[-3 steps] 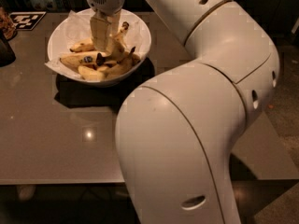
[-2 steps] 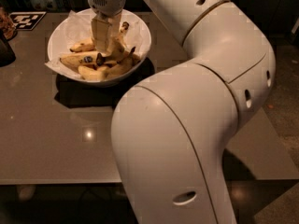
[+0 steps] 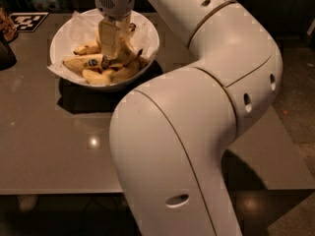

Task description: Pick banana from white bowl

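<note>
The white bowl (image 3: 66, 33) stands on the far left part of the table, lined with crinkled white paper. Several yellow bananas (image 3: 86, 63) with brown spots lie in it, one with a small blue sticker. My gripper (image 3: 110, 57) reaches straight down from above into the middle of the bowl and sits among the bananas, touching them. Its tip is partly hidden between the fruit.
The grey-brown table (image 3: 59, 146) carries the bowl. A black-and-white marker tag (image 3: 28, 20) lies at the far left, and a dark object (image 3: 6, 53) stands at the left edge. My large white arm (image 3: 197, 107) fills the right and front of the view.
The gripper stays down in the bowl among the bananas. The arm's near segment has shifted slightly; the bowl and bananas have not visibly moved.
</note>
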Robot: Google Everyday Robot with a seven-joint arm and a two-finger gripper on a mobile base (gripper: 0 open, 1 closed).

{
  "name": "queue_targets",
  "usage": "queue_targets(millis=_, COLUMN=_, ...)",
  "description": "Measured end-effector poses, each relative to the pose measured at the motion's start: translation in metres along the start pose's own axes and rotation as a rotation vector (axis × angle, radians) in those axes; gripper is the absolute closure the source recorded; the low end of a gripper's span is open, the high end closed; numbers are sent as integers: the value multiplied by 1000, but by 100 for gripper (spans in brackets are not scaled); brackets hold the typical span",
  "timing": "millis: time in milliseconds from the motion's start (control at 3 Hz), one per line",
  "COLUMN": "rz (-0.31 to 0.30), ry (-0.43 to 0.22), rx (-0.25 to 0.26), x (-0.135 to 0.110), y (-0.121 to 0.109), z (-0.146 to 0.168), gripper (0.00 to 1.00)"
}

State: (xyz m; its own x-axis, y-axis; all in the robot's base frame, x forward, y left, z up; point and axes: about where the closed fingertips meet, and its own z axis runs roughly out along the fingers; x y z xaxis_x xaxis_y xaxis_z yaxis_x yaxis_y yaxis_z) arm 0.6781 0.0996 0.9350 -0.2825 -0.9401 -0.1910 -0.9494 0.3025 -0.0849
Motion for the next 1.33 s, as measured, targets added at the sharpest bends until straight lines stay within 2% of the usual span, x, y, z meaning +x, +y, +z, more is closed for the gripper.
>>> queue_targets(millis=333, rz=0, ry=8, rx=-3, x=2, y=-3, z=3, gripper=46)
queue_targets(millis=667, rz=-4, ry=15, rx=-9, x=4, y=-4, z=6, gripper=46)
queue_targets(millis=1000, rz=-4, ry=16, rx=-9, x=4, y=-4, z=6, gripper=64)
queue_targets(millis=1333, rz=-4, ry=16, rx=-9, x=4, y=-4, z=6, gripper=87)
